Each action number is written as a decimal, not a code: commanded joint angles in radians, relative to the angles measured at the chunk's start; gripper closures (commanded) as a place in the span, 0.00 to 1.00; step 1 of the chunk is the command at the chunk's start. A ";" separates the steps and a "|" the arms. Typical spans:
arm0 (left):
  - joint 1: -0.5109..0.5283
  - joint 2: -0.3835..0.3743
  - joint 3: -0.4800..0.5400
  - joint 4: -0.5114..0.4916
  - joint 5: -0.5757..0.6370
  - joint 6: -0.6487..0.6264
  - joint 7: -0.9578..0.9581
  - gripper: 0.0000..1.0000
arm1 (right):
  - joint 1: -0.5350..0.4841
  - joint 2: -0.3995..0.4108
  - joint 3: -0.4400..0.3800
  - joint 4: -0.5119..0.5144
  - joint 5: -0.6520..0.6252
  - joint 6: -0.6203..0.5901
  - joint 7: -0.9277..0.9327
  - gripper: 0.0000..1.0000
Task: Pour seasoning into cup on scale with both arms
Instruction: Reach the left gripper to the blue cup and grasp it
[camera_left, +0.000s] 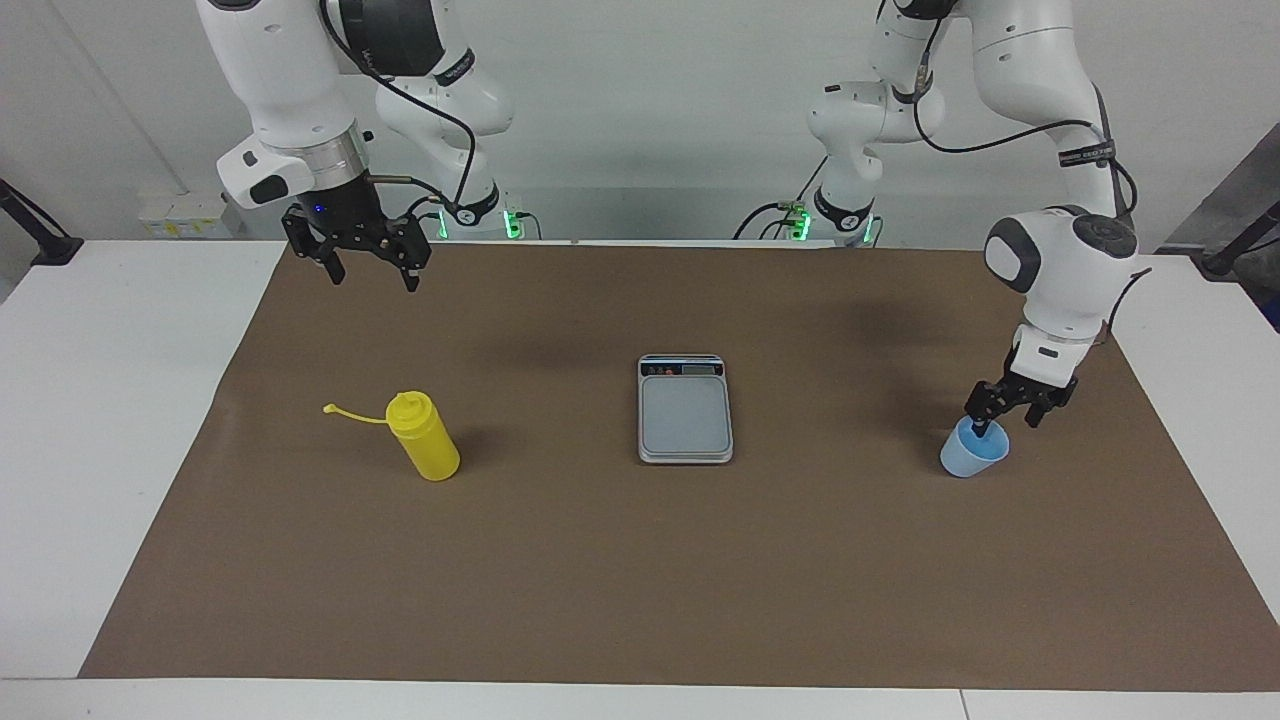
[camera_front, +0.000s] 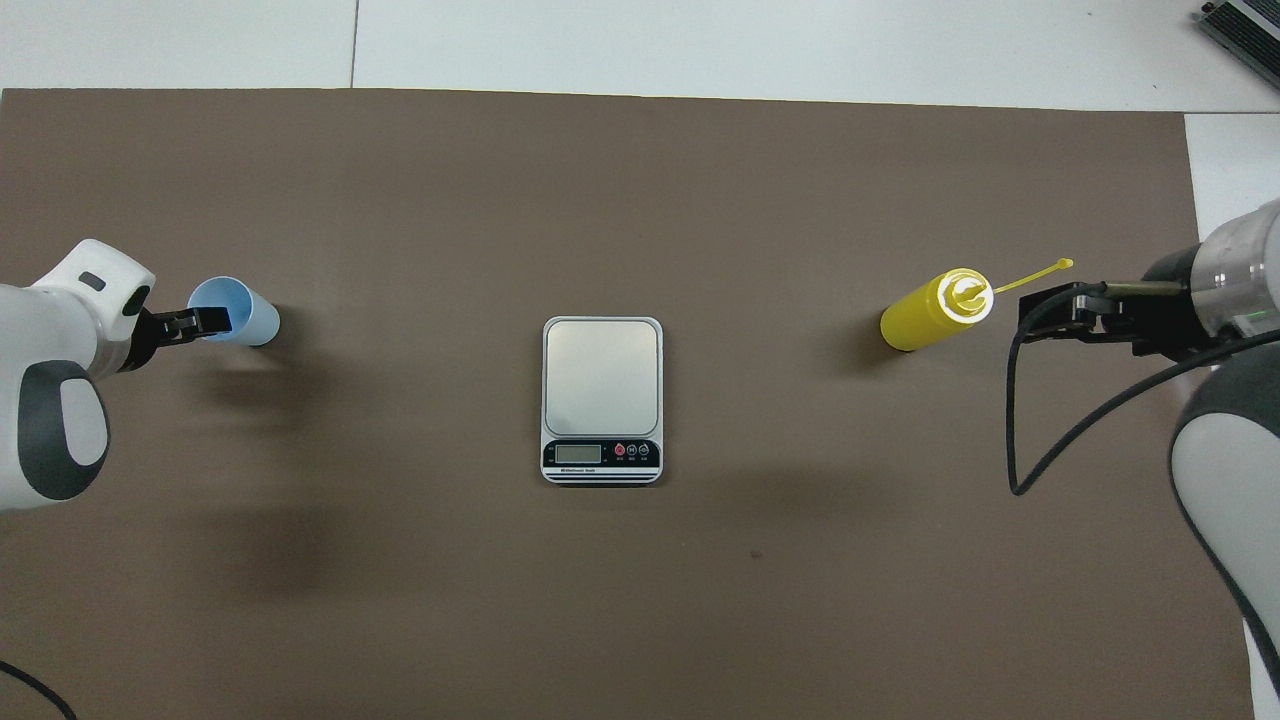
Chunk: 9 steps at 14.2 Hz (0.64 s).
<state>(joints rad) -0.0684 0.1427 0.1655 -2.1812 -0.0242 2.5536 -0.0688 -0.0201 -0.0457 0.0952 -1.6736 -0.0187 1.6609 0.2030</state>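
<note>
1. The left gripper is down at the small light-blue translucent plastic cup, which stands upright on the brown paper mat toward the left arm's end of the table. One finger reaches inside the cup's mouth and the other sits outside the rim; the jaws are still apart, straddling the wall – not yet clamped on it.
2. The right gripper hangs high over the right arm's end of the mat, its jaws spread wide and holding nothing; this arm waits.
3. The bright yellow cylindrical plastic squeeze bottle stands upright toward the right arm's end of the table, its thin yellow tethered cap strap sticking out sideways toward that end – well apart from the right gripper.
4. The flat rectangular silver-grey digital kitchen scale lies mid-table between bottle and cup, its dark display strip on the edge nearest the robots, the weighing plate bare.
</note>
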 joint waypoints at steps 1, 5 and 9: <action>-0.017 -0.002 0.002 -0.006 -0.013 0.002 -0.049 0.09 | -0.012 -0.016 0.001 -0.014 0.020 0.002 -0.014 0.00; -0.025 -0.002 0.000 -0.006 -0.013 0.010 -0.075 0.26 | -0.012 -0.016 0.001 -0.014 0.020 0.002 -0.014 0.00; -0.025 0.000 0.000 -0.006 -0.013 0.007 -0.075 0.46 | -0.012 -0.016 0.001 -0.014 0.020 0.002 -0.014 0.00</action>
<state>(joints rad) -0.0781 0.1427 0.1548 -2.1812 -0.0243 2.5538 -0.1359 -0.0201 -0.0457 0.0952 -1.6736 -0.0187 1.6609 0.2030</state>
